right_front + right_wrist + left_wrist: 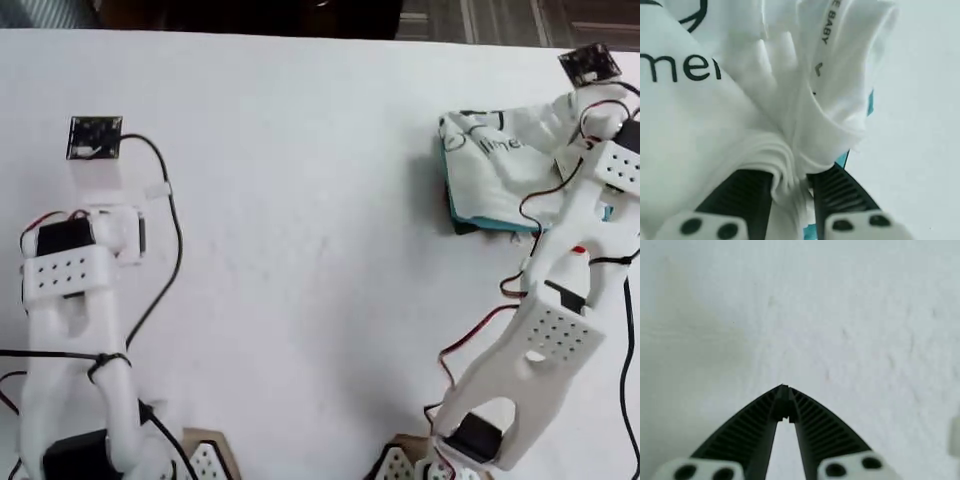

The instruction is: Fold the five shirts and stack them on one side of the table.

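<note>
Left pincer shut and idle, right pincer gripping the white shirt at the stack.

My left pincer rests closed, tips together and holding nothing, over the bare table on the left side. Far over by the right edge, my right pincer is clamped on a bunched fold of the white shirt, which lies rumpled on top of a teal shirt. To do this well, I judge I should lower the gathered cloth flat and square its edge with the teal layer beneath. I should let go only once the fold lies down — pulling away early could drag the top shirt off or spring the fold open.
</note>
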